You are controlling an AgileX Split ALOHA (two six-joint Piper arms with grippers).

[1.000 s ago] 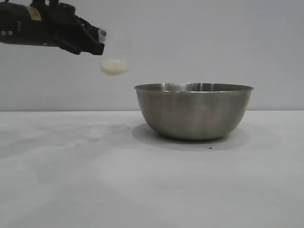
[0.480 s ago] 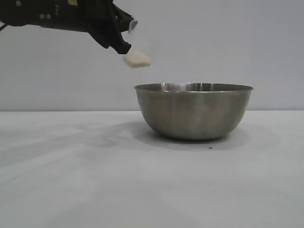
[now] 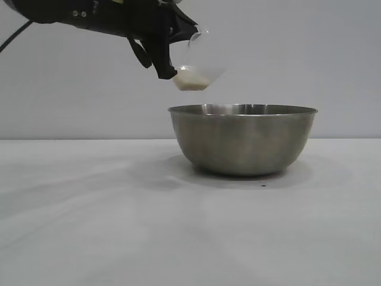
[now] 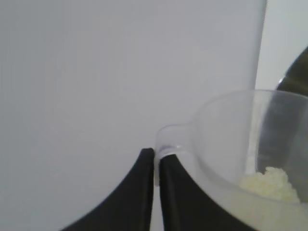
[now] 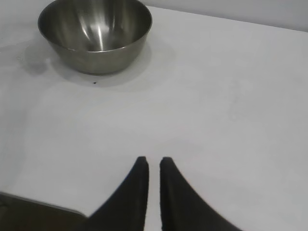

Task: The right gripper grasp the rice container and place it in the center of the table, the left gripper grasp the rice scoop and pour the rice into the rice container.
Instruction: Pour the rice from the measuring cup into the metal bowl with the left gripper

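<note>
The rice container (image 3: 243,143), a large steel bowl, stands on the table (image 3: 89,226). My left gripper (image 3: 169,74) hangs above and just left of the bowl's left rim, shut on the loop handle of the rice scoop (image 3: 199,65). That translucent cup sits tilted over the rim, with the rice (image 3: 191,82) heaped in its low corner. In the left wrist view the left gripper (image 4: 157,154) pinches the handle of the rice scoop (image 4: 231,139), and the rice (image 4: 269,183) lies inside. My right gripper (image 5: 154,161) hovers over bare table, far from the rice container (image 5: 96,33), narrowly open and holding nothing.
A small dark speck (image 3: 264,185) lies on the table just in front of the bowl. A plain grey wall (image 3: 333,59) stands behind the table. A dark edge (image 5: 29,211) shows near the right arm.
The left gripper has carried the scoop to the right, from well left of the bowl to above its left rim, and the cup has tipped further. The bowl has not moved.
</note>
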